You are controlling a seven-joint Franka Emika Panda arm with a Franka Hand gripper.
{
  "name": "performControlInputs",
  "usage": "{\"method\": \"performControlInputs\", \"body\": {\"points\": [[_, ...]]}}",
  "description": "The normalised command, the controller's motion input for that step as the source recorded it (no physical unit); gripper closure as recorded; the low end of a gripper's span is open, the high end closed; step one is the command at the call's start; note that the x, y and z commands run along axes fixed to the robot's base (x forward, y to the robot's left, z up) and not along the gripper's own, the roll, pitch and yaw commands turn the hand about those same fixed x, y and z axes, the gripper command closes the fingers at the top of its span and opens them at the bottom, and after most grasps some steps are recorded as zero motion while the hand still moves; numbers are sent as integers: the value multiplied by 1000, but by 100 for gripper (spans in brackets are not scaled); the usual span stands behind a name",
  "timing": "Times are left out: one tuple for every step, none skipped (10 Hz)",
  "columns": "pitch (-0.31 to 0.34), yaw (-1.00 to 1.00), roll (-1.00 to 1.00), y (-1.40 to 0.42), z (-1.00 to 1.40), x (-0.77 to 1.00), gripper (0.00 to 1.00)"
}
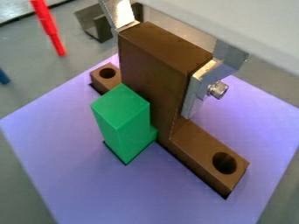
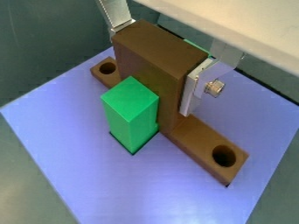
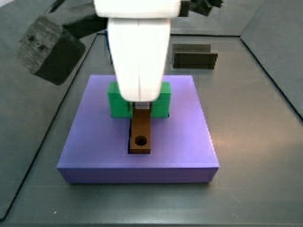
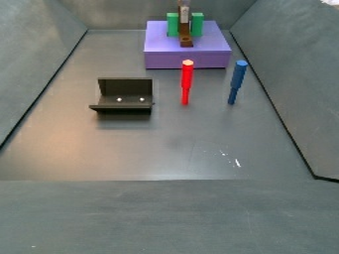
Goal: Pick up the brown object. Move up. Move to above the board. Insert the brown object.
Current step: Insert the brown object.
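The brown object (image 1: 158, 79) is a mid-brown bar with round end holes and a tall upright block at its middle. It lies lengthwise in the centre groove of the lavender board (image 1: 52, 153), between the legs of the green block (image 1: 122, 122). My gripper (image 1: 162, 52) is above the board, shut on the upright block, with a silver finger (image 1: 201, 87) pressed on each side. Both wrist views show this: brown object (image 2: 152, 79), green block (image 2: 128, 109), board (image 2: 65, 144), gripper (image 2: 156, 54). In a side view the bar (image 3: 141, 140) sticks out from under the white hand (image 3: 140, 53).
The board (image 4: 166, 55) sits at the far end of the grey floor. A red post (image 4: 187, 81) and a blue post (image 4: 237, 81) stand in front of it. The dark fixture (image 4: 122, 96) stands to the left. Grey walls enclose the floor.
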Motion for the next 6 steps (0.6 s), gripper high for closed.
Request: {"method": "performControlInputs", "body": {"points": [[59, -211, 9, -20, -314, 140, 100], [0, -189, 13, 0, -454, 117, 100], [0, -163, 0, 0, -463, 100, 100], [-47, -117, -46, 17, -371, 31, 100], [-71, -11, -60, 69, -211, 0, 100], [0, 0, 0, 0, 0, 0, 100]]}}
